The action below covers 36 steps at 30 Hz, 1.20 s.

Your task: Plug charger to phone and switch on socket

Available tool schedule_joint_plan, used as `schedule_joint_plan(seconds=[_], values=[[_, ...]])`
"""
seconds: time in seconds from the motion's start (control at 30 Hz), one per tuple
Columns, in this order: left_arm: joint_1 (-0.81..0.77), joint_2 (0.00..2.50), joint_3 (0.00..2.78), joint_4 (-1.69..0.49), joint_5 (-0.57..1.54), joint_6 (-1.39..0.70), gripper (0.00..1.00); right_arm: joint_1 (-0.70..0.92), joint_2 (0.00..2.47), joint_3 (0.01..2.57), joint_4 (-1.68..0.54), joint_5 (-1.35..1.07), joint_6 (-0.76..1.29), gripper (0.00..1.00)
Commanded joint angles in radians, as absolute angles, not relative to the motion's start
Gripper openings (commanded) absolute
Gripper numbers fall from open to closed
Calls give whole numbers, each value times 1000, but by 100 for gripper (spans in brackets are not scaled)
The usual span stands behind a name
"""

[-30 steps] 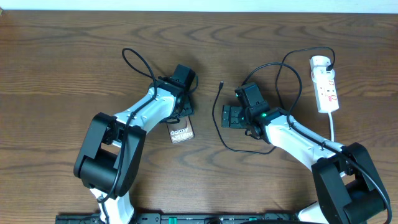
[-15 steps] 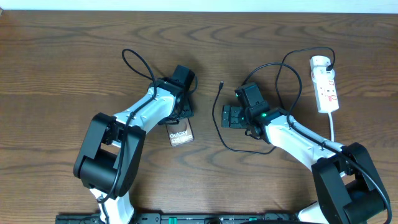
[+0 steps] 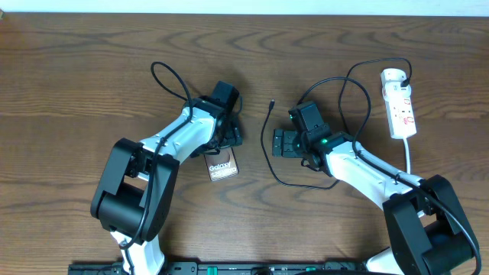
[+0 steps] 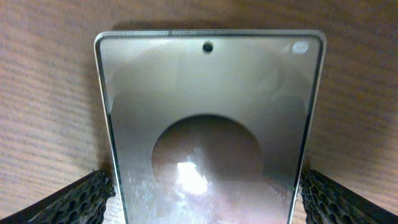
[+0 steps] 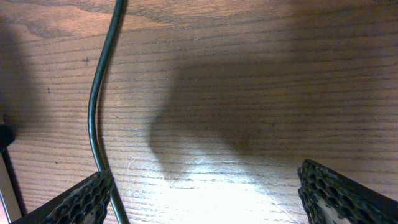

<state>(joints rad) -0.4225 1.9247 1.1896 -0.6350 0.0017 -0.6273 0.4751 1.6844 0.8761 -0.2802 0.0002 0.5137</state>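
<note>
Left gripper (image 3: 228, 139) is standing with its jaws spread wide, one finger (image 4: 87, 199) sitting just beside each long edge of the phone (image 4: 208, 124) and closing on nothing. The Galaxy phone is lying flat and screen-up on the wooden table (image 3: 76, 76), its lower end poking out from under that gripper in the overhead view. Right gripper (image 5: 202, 199) is hovering low over bare wood, jaws equally wide and holding nothing. The charger cable (image 5: 94, 106) is curving past just outside its left finger. The cable's connector tip (image 3: 272, 101) is lying free between the two grippers, well apart from the phone. The cable is looping under the right arm and running to the rounded end of the white power strip (image 3: 400, 107), which is lying at the table's right.
</note>
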Motion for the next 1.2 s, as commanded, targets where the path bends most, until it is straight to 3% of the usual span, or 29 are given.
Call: schedule_joint_plan(seconds=[0.0, 0.27, 0.53, 0.77, 0.97, 1.03, 1.1, 1.17], values=[[-422, 1957, 1182, -677, 38, -625, 93, 466, 1689, 888, -282, 17, 500, 95], [-422, 1957, 1182, -669, 79, -625, 93, 466, 1689, 888, -281, 17, 500, 94], [-422, 1957, 1182, -657, 80, -625, 66, 466, 1689, 888, -282, 17, 500, 94], [-422, 1957, 1182, -657, 79, -625, 60, 466, 1689, 888, -282, 17, 500, 95], [-422, 1956, 1182, -657, 79, -625, 49, 466, 1689, 888, -282, 17, 500, 95], [-422, 1956, 1183, -658, 80, -625, 43, 466, 1689, 888, -282, 17, 500, 95], [-422, 1956, 1183, -658, 80, -625, 31, 466, 1689, 888, -282, 17, 500, 95], [-422, 1956, 1183, -658, 80, -625, 29, 466, 1689, 888, -282, 17, 500, 95]])
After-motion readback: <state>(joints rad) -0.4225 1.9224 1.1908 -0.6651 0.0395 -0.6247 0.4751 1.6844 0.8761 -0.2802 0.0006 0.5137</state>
